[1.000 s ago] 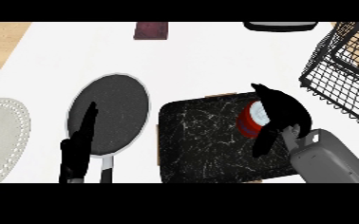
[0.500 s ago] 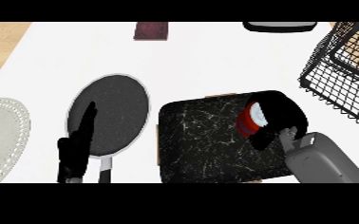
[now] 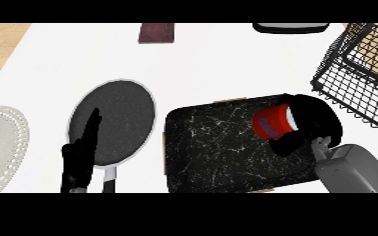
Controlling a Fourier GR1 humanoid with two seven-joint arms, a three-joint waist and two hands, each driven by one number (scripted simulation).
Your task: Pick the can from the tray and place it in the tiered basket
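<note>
A red can [image 3: 272, 122] with a blue label lies tilted above the right end of the black marbled tray [image 3: 214, 155]. My right hand [image 3: 314, 122] is curled round the can from the right, hiding its far end. The black wire tiered basket [image 3: 347, 75] stands at the right edge, just beyond that hand. At the lower left my left hand [image 3: 80, 155] rests open, fingers pointing up, over the edge of a dark pan.
A dark round pan [image 3: 114, 120] with a handle lies left of the tray. A pale plate [image 3: 11, 145] sits at the left edge. A maroon block [image 3: 157, 32] and a black dish [image 3: 291, 27] lie at the back.
My right hand has closed round the can and tipped it; can and hand have lifted slightly and shifted toward the basket. The left hand has stayed put.
</note>
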